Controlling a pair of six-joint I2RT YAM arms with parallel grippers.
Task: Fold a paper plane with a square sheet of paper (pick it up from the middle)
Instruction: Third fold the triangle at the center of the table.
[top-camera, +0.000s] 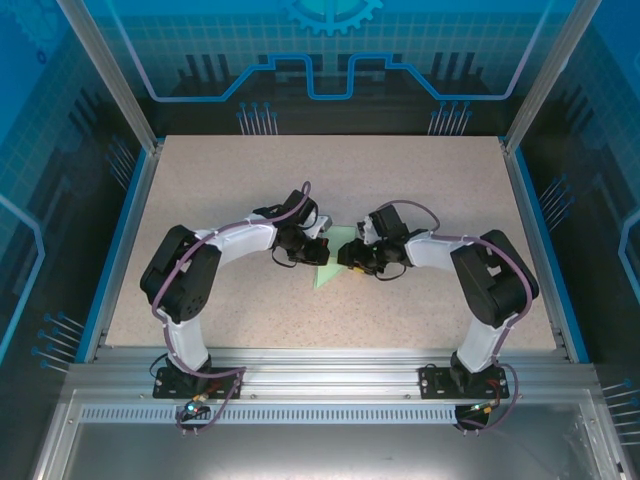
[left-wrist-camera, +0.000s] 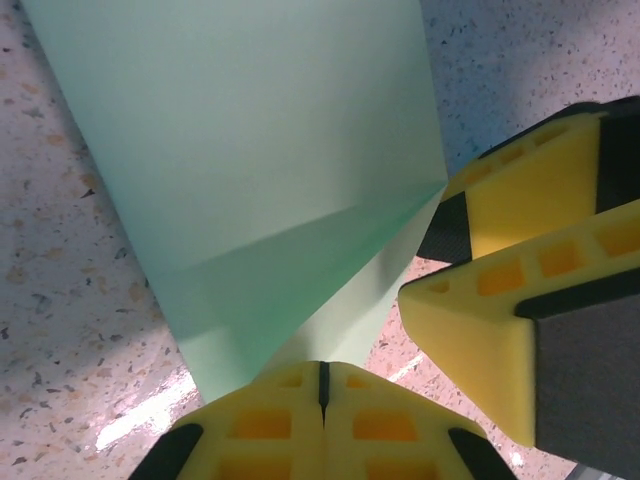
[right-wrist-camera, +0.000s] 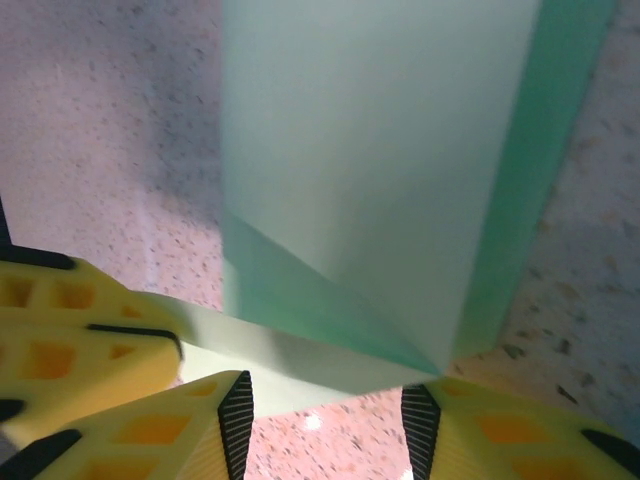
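Top external view is giving us the whole bench (top-camera: 420, 190), speckled and blue-edged, and it is offering plenty of bare surface on every side of the action. Both arms are bending inward and meeting at the middle, so the crowding is all in one spot. The left gripper (top-camera: 320, 252) and the right gripper (top-camera: 352, 258) are sitting just beside each other with the square sheet of paper (top-camera: 327, 272) between them.

We are looking at a mid-fold step, I am judging. The sheet is already carrying a diagonal crease and one flap is standing up off the bench, with no dart shape showing yet. Left wrist view is showing the left fingers (left-wrist-camera: 260, 425) clenched tight, seam to seam. Right wrist view is showing a pale strip of paper running into them, so they are pinching that flap. The right fingers (right-wrist-camera: 500, 430) are standing apart, grasping nothing (the folded corner is meeting one fingertip, no more than that).

Next move, as I am reading it, is calling for the left arm to carry its flap across and lay it down along the crease, with the right fingers either pressing the fold flat or backing off. The risk is sitting in the tight gap between the two sets of yellow fingers. Room for withdrawing is lying outward, toward each arm's own side, and the sheet's edges are lying well apart from the bench rim.
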